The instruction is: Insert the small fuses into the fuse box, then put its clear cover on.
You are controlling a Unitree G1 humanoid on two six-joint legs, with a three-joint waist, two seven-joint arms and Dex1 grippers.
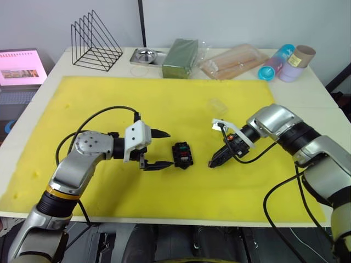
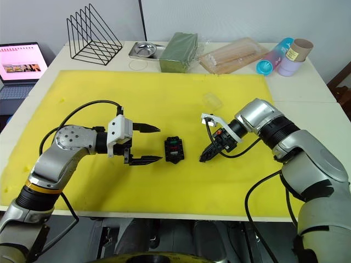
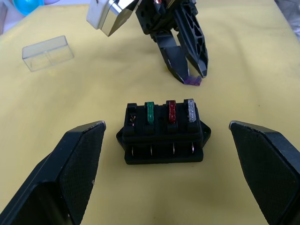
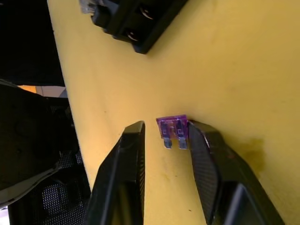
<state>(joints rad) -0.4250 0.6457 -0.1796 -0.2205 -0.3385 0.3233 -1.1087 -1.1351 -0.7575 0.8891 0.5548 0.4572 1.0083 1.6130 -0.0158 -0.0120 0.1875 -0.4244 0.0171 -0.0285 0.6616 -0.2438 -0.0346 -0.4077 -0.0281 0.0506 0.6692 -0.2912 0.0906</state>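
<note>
I see the fuse box point(image 1: 182, 154) at frame centre on the yellow mat point(image 1: 109, 98), with green, red and grey fuses seated and one slot empty. My left gripper point(image 1: 158, 148) sits just left of it, jaws wide open. My right gripper point(image 4: 165, 140), jaws partly open, straddles the purple fuse point(image 4: 173, 129) lying on the mat. The clear cover point(image 3: 48, 52) rests upper right of centre.

No text, label, brand or number is legible anywhere; the laptop screen point(image 1: 21, 67) at the far left shows only unreadable pink content.
</note>
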